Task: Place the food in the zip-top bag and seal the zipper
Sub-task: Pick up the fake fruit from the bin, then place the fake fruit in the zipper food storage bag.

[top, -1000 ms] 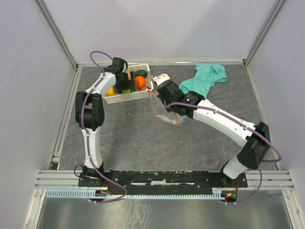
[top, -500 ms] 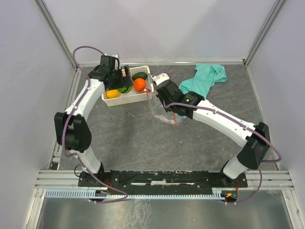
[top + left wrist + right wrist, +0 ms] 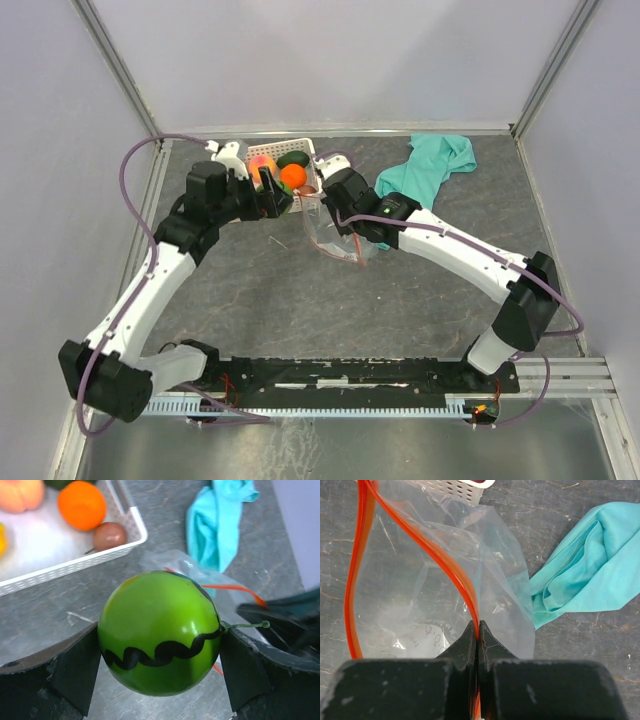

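Note:
My left gripper (image 3: pixel 159 645) is shut on a bright green toy fruit (image 3: pixel 160 630) with a black wavy line and holds it above the table, just in front of the white basket (image 3: pixel 75 566). The clear zip-top bag (image 3: pixel 420 600) lies to its right with its mouth open. My right gripper (image 3: pixel 478 630) is shut on the bag's red-orange zipper (image 3: pixel 451 572) and holds that edge up. In the top view the left gripper (image 3: pixel 272 196) is just left of the bag (image 3: pixel 338 240) and the right gripper (image 3: pixel 335 200). An orange (image 3: pixel 81 505), a peach-pink (image 3: pixel 20 492) and a brownish fruit (image 3: pixel 110 535) lie in the basket.
A teal cloth (image 3: pixel 432 165) lies at the back right, beyond the bag; it also shows in the left wrist view (image 3: pixel 215 525) and the right wrist view (image 3: pixel 590 565). The basket (image 3: pixel 305 150) stands at the back, touching the bag's far corner. Grey walls enclose the table.
My left gripper has come out of the basket with the green fruit and moved toward the bag; its elbow swung down to the left. The right gripper kept its hold on the zipper.

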